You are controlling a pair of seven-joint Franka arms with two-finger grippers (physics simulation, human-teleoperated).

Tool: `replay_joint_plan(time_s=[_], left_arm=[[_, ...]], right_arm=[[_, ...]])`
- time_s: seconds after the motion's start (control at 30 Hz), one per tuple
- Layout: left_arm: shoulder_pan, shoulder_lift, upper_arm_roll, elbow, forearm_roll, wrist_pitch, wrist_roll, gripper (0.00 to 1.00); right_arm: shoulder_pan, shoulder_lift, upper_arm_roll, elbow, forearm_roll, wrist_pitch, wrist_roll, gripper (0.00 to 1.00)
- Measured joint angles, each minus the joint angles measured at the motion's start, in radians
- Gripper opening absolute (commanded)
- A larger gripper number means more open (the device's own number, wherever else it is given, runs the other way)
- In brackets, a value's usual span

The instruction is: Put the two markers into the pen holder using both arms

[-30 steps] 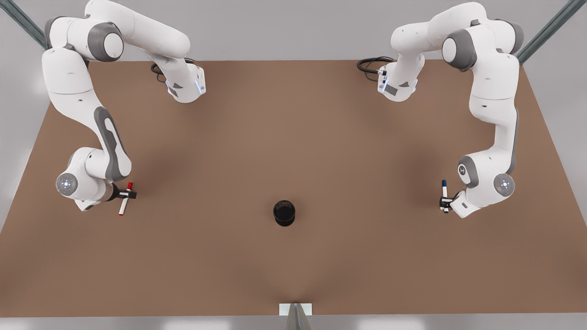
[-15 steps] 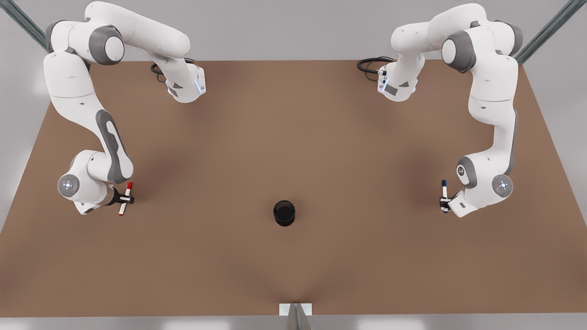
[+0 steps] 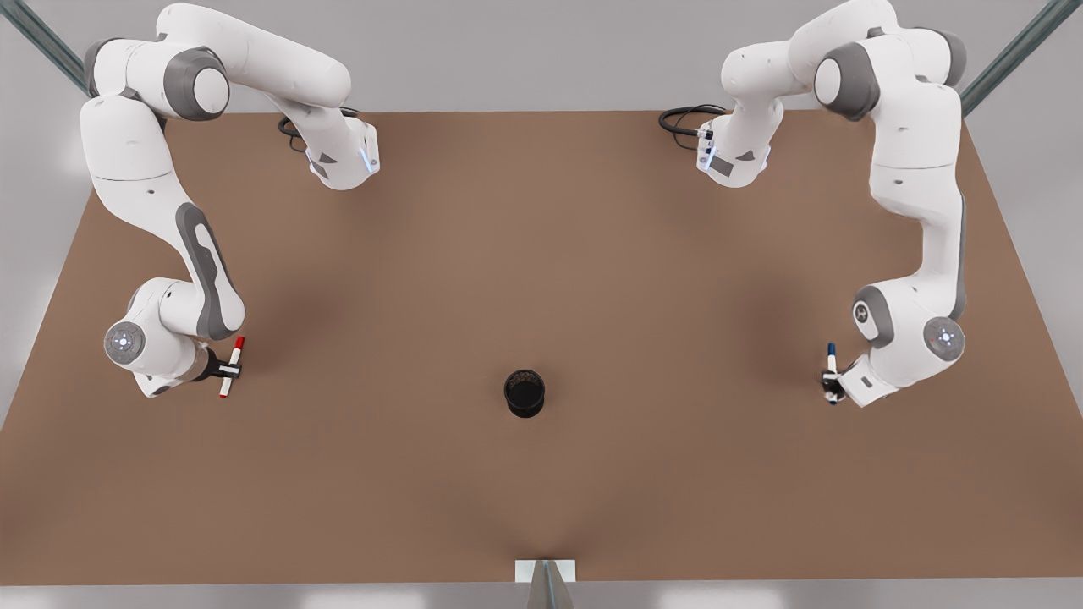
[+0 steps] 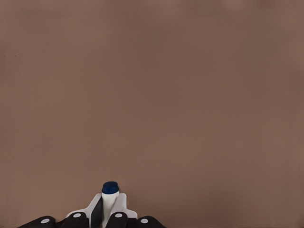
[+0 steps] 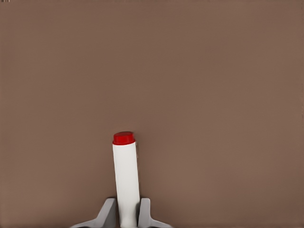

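The red-capped marker (image 3: 231,367) lies on the table at the front view's left, with my right gripper (image 3: 228,369) shut on its white barrel. In the right wrist view the red marker (image 5: 126,173) sticks out from between the grey fingers (image 5: 107,214). At the front view's right, my left gripper (image 3: 831,386) is shut on the blue-capped marker (image 3: 832,359). The left wrist view shows the blue marker (image 4: 109,194) end-on between the fingers (image 4: 124,209). The black pen holder (image 3: 525,392) stands upright between both arms, far from each gripper.
The brown table (image 3: 541,254) spreads wide around the holder. Both arm bases with black cables (image 3: 681,118) sit at the far edge. A small white bracket (image 3: 546,571) sits at the near edge, and grey struts cross the upper corners.
The left gripper shifted toward the front view's right and nearer edge with the blue marker, which now looks shorter. The right gripper with the red marker stayed nearly in place.
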Motion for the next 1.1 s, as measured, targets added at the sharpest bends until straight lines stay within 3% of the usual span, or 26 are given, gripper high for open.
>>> replay_joint_plan(time_s=[0.17, 0.27, 0.43, 0.57, 0.7, 0.9, 1.1], left_arm=[[-0.023, -0.053, -0.184, 0.172, -0.106, -0.119, -0.019, 0.21], [-0.136, 0.064, -0.259, 0.387, -0.178, -0.144, -0.032, 0.21], [-0.256, 0.173, -0.446, 0.494, -0.256, 0.011, -0.045, 0.21], [-0.424, 0.201, -0.471, 0.501, -0.307, 0.196, -0.077, 0.21], [-0.505, 0.225, -0.463, 0.488, -0.323, 0.345, -0.120, 0.21], [-0.534, 0.265, -0.448, 0.398, -0.138, 0.593, -0.165, 0.21], [-0.530, 0.269, -0.448, 0.335, -0.068, 0.738, -0.197, 0.21]], right_arm=[[0.002, 0.011, 0.000, -0.001, 0.007, 0.006, -0.005, 0.28], [0.004, 0.008, 0.002, 0.013, 0.008, 0.007, -0.011, 0.27], [0.004, -0.048, 0.107, 0.178, 0.005, -0.096, -0.015, 0.27], [-0.001, -0.084, 0.294, 0.345, 0.002, -0.206, -0.016, 0.28], [0.000, -0.086, 0.451, 0.392, 0.001, -0.224, -0.015, 0.28], [0.009, -0.073, 0.587, 0.383, 0.001, -0.154, -0.011, 0.27], [0.034, -0.045, 0.643, 0.360, 0.001, -0.082, -0.009, 0.27]])
